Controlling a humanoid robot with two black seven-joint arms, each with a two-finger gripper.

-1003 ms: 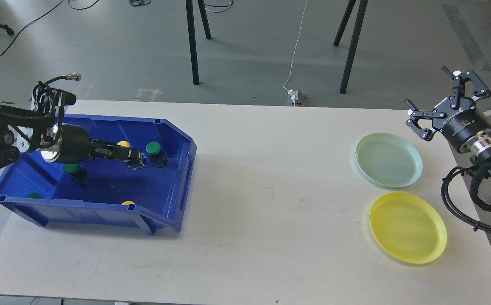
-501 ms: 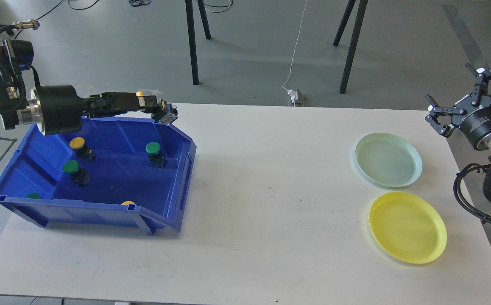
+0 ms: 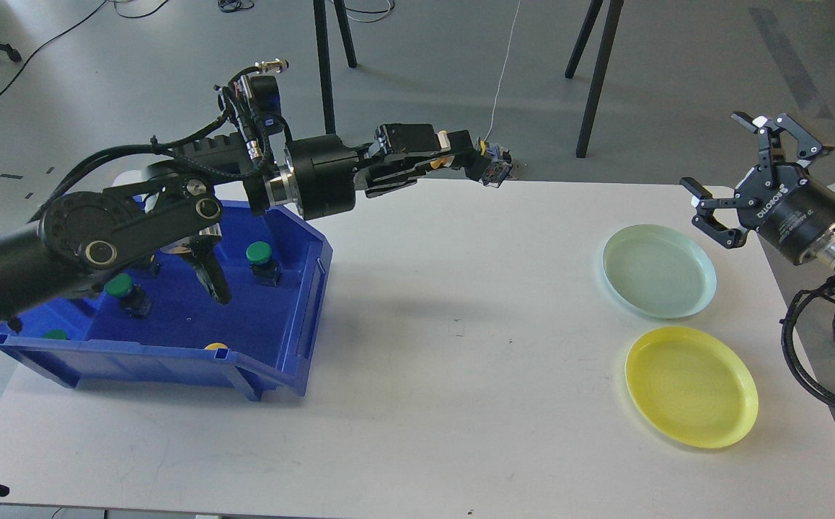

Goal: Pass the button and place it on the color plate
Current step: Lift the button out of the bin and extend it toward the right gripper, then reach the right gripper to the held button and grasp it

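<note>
Jaws of left gripper (image 3: 476, 160) are clamped on one yellow button (image 3: 488, 163), held over table's (image 3: 417, 404) far edge; right gripper (image 3: 749, 180) is spread wide, nr 2 plates: green plate (image 3: 659, 271), yellow plate (image 3: 691, 386). Blue bin (image 3: 273, 339): 3 green, 1 yellow seen.

My left gripper (image 3: 476, 160) has come up out of the blue bin (image 3: 295, 317) with the yellow button (image 3: 488, 167) clamped in it, then swung far out to the right, over the table's back edge. My right gripper (image 3: 745, 173) (fingers spread throughout) drifted off to the right, then came back in near the green plate (image 3: 659, 272).
</note>
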